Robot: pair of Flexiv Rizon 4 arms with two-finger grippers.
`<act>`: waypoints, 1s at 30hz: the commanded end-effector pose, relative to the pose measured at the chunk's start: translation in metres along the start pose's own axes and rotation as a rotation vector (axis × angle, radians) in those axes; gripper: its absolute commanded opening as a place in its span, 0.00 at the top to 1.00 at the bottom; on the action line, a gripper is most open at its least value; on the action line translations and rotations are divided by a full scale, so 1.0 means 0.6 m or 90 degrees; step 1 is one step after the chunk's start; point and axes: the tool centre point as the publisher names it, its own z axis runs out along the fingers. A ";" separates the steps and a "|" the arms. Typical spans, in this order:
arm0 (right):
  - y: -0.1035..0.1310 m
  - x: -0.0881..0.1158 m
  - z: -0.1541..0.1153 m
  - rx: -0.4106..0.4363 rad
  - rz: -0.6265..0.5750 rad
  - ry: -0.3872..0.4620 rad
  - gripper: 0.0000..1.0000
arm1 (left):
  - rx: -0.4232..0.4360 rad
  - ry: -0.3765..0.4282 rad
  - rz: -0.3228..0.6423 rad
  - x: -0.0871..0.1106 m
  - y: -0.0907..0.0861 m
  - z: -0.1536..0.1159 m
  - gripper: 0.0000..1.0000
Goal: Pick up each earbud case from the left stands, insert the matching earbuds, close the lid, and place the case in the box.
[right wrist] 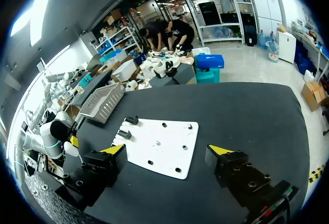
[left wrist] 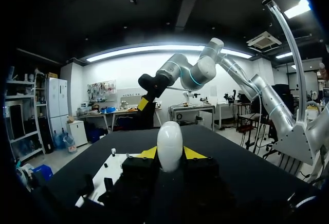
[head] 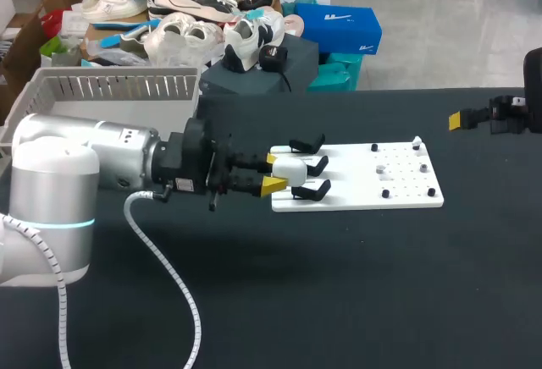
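The white case (head: 290, 170) is held in the air, clear of the stands and the board (head: 356, 195). It is pinched between the yellow tips of the left gripper (head: 274, 173), one tip on each side. The right gripper (right wrist: 167, 151) hangs off to the far right, apart from the board, with its jaws spread wide.

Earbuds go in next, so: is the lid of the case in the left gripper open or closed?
Closed. The earbud case, held between the fingers of the left gripper, is one smooth white oval, no lid raised.
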 end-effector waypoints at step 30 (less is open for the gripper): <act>-0.003 0.000 0.002 -0.004 -0.001 0.000 0.00 | -0.009 -0.014 -0.003 0.027 0.013 0.067 1.00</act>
